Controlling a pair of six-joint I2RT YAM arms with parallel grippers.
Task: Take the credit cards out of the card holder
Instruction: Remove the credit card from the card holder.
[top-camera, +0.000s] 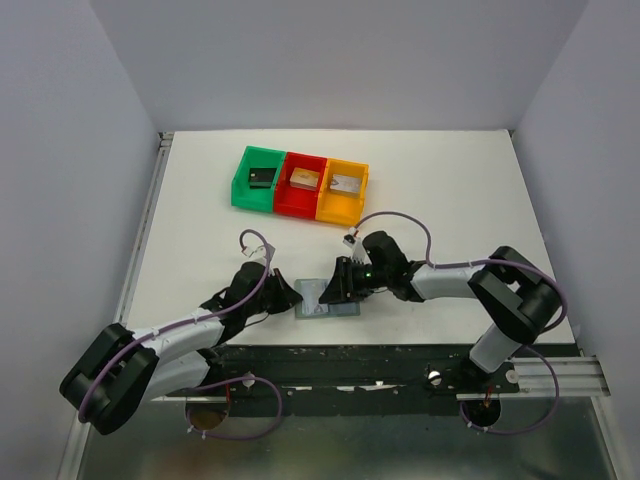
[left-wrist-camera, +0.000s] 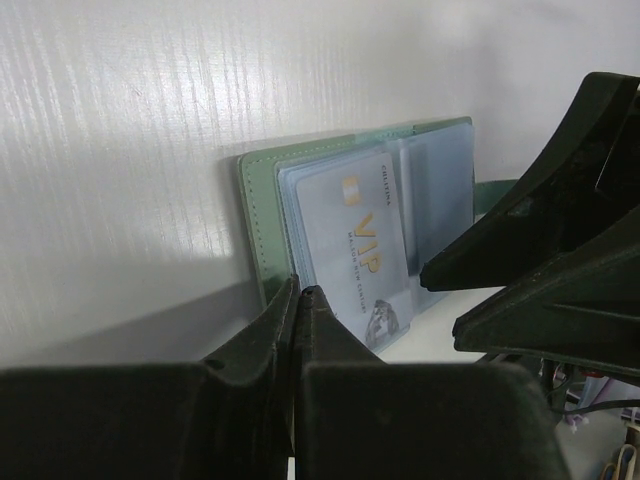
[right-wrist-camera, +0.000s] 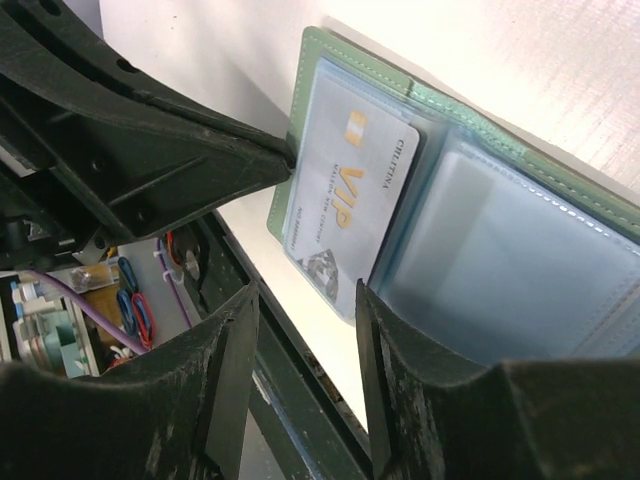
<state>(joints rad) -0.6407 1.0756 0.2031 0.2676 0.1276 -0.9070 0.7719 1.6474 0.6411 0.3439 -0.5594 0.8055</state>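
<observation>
Top external view first: one card holder (top-camera: 328, 298) lies open on the white table (top-camera: 450, 180), close to the near edge, half hidden under the two arms that meet over it. Counting cards, I can only make out one, a silvery VIP credit card (left-wrist-camera: 355, 240) in the left clear pocket; the pocket next to it just looks pale and blurry. The left gripper (left-wrist-camera: 298, 295) is squeezed together right on the edge of the green cover, looks like it's pinching it. The right gripper (right-wrist-camera: 305, 300) is parted about halfway with nothing in it, hanging over the middle of the holder, by the VIP card. Further back sit three bins, green (top-camera: 240, 190), red (top-camera: 295, 208) and orange (top-camera: 337, 212), touching in a row, with one little block in each.
</observation>
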